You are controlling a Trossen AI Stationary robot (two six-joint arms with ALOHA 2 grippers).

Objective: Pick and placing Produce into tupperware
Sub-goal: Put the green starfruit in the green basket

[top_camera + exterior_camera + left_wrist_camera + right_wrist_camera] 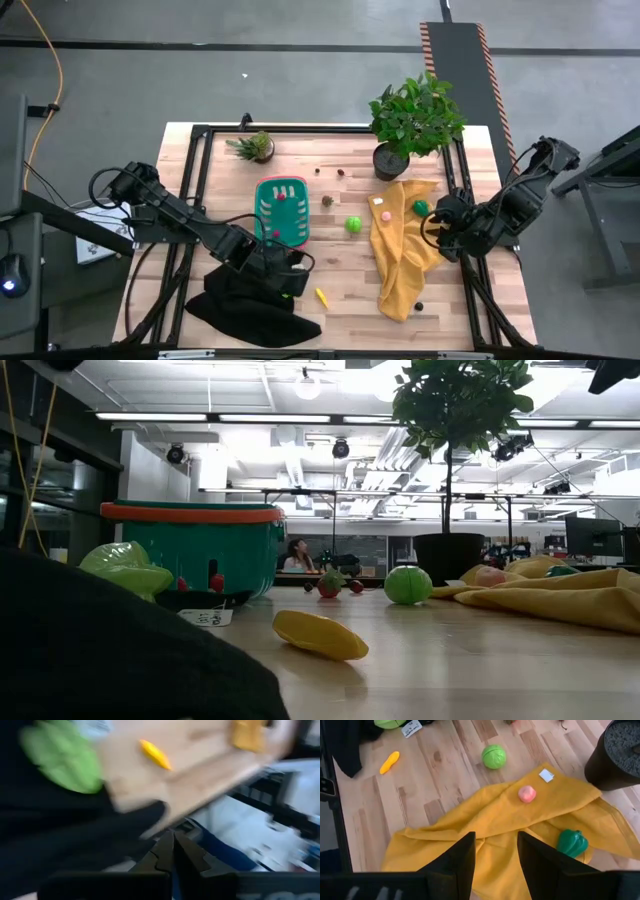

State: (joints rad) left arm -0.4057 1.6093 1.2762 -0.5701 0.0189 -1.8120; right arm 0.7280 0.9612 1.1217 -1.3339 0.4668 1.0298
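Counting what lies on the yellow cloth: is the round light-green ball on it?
No, the light-green ball sits on bare wood beside the yellow cloth.

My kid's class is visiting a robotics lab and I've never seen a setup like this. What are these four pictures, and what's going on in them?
It is one table with two dark robot arms, filmed by four cameras at one moment. One camera looks straight down, one sits at table height, and one rides on each arm's wrist.

On the wooden table lie small toy fruits and vegetables, a teal basket for collecting them, a yellow cloth, a black cloth and two potted plants.

The left hand is shut over the black cloth's edge, next to a light green toy; nothing shows between its fingers. The right hand is open and empty above the yellow cloth, where a pink toy and a dark green pepper lie.
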